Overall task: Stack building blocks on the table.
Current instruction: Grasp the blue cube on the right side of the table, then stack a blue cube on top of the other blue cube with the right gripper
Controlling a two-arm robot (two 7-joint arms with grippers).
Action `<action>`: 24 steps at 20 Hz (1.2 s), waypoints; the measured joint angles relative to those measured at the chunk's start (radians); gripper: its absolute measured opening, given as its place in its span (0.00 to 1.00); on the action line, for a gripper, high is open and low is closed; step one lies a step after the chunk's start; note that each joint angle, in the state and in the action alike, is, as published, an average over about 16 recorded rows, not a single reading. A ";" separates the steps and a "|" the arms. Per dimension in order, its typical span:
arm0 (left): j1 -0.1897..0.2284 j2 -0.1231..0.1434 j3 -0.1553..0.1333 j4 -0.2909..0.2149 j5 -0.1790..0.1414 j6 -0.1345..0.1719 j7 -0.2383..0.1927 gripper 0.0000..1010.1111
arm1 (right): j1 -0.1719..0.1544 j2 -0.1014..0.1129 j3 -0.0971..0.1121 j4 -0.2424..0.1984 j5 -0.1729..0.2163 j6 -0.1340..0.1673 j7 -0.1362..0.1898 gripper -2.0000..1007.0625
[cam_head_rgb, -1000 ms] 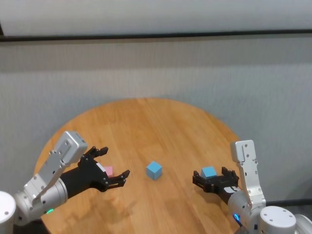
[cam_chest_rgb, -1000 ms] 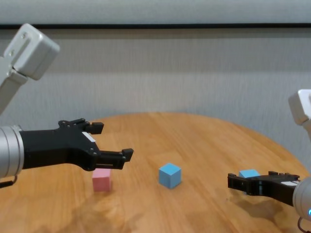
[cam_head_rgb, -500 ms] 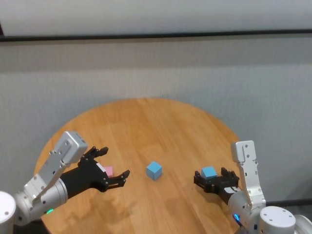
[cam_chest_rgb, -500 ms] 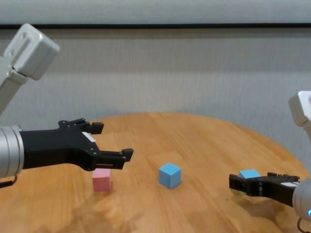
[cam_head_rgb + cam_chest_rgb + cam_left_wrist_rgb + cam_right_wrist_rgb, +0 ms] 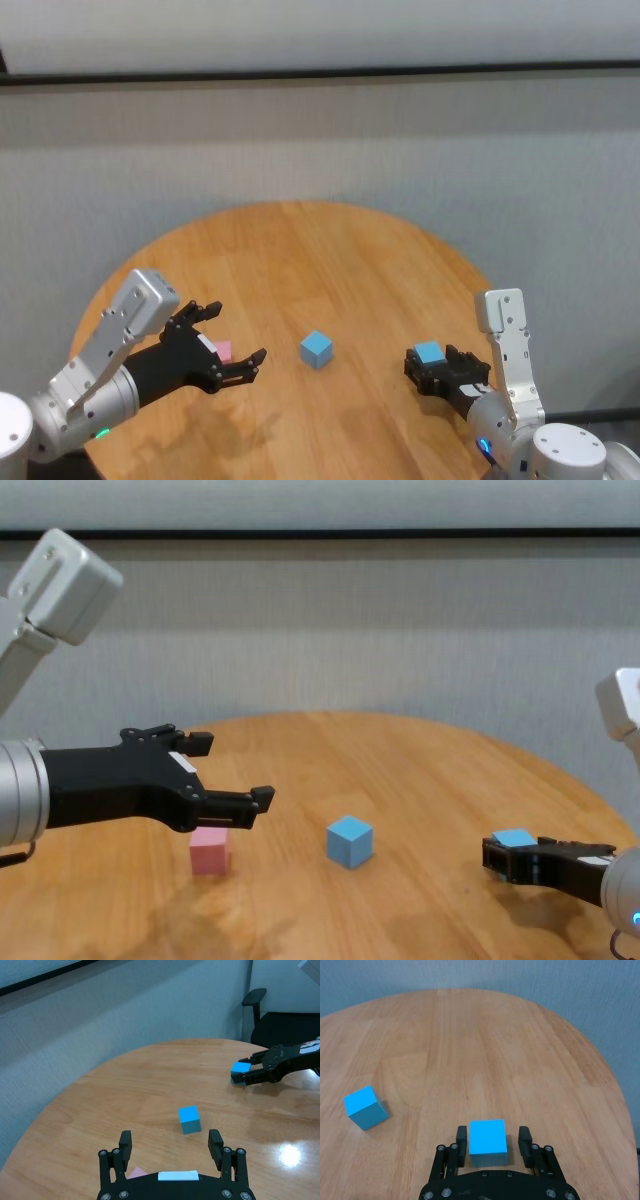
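Observation:
On the round wooden table [image 5: 300, 250] lie three building blocks. A pale pink block [image 5: 223, 350] [image 5: 209, 849] rests under my left gripper [image 5: 238, 333] [image 5: 237, 768], which hovers just above it, open and empty. A light blue block [image 5: 316, 349] [image 5: 349, 841] sits alone mid-table. Near the table's right edge, a second light blue block [image 5: 429, 352] [image 5: 488, 1135] stands on the wood between the fingers of my right gripper [image 5: 435, 360] [image 5: 492, 1140]. In the right wrist view those fingers flank it closely, with a thin gap still showing on each side.
A grey wall stands behind the table. Past the table's right edge, the left wrist view shows a dark office chair [image 5: 260, 1005]. The table's rim [image 5: 590, 810] runs close to my right gripper.
My right gripper's fingers have drawn inward around the blue block. The left arm and the other blocks have not moved.

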 joint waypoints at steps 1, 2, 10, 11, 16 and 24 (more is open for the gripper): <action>0.000 0.000 0.000 0.000 0.000 0.000 0.000 0.99 | -0.001 -0.002 0.002 0.000 -0.001 0.001 0.001 0.62; 0.000 0.000 0.000 0.000 0.000 0.000 0.000 0.99 | -0.002 -0.004 0.005 0.000 -0.001 0.002 0.003 0.59; 0.000 0.000 0.000 0.000 0.000 0.000 0.000 0.99 | -0.007 -0.012 0.018 -0.010 -0.013 0.003 0.023 0.41; 0.000 0.000 0.000 0.000 0.000 0.000 0.000 0.99 | -0.008 -0.011 0.019 -0.013 -0.015 0.000 0.029 0.40; 0.000 0.000 0.000 0.000 0.000 0.000 0.000 0.99 | -0.004 0.002 0.017 -0.027 -0.025 -0.031 0.085 0.37; 0.000 0.000 0.000 0.000 0.000 0.000 0.000 0.99 | 0.040 0.053 -0.010 -0.006 -0.024 -0.134 0.274 0.37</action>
